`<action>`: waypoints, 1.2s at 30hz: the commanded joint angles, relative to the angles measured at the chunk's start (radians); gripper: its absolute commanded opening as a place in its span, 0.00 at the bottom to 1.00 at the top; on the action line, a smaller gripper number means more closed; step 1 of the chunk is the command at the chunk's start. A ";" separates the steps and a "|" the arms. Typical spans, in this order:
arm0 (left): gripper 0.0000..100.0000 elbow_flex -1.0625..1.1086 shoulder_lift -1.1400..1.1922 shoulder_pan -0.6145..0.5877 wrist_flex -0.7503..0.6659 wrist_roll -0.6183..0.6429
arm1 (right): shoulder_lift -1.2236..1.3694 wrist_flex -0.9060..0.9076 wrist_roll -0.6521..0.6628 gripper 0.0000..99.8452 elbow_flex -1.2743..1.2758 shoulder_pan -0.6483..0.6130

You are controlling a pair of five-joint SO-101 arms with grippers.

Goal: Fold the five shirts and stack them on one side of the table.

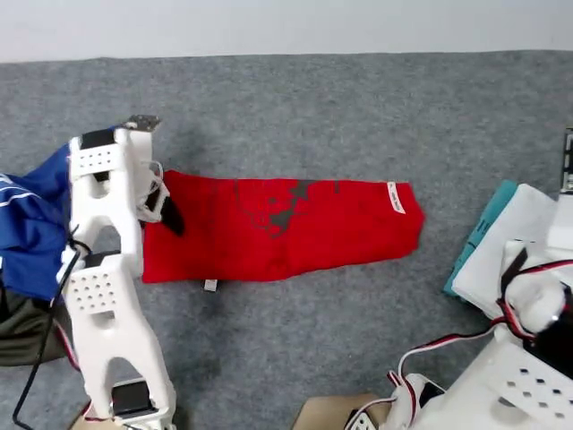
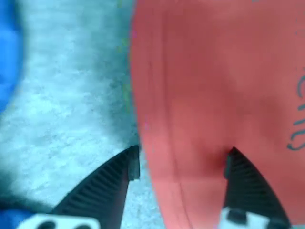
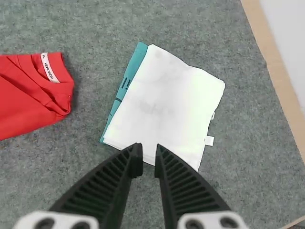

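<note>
A red shirt (image 1: 277, 228), folded into a long band, lies across the middle of the grey mat. My left gripper (image 1: 166, 211) sits at its left end; in the left wrist view the left gripper (image 2: 181, 167) is open, one finger (image 2: 116, 179) over the mat and the other on the red shirt (image 2: 214, 86). A folded white shirt (image 3: 167, 109) rests on a folded teal shirt (image 3: 125, 81) at the right side. My right gripper (image 3: 147, 160) hovers above that stack's near edge, shut and holding nothing.
A crumpled blue shirt (image 1: 31, 224) and a dark shirt (image 1: 20, 330) lie at the left edge behind the left arm. The white-and-teal stack (image 1: 506, 246) sits at the right edge. A tan table border (image 3: 271, 62) runs beyond the stack.
</note>
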 commanded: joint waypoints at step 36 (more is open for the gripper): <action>0.00 -0.137 -0.402 0.503 0.141 0.006 | -0.012 0.022 0.008 0.06 -0.008 0.008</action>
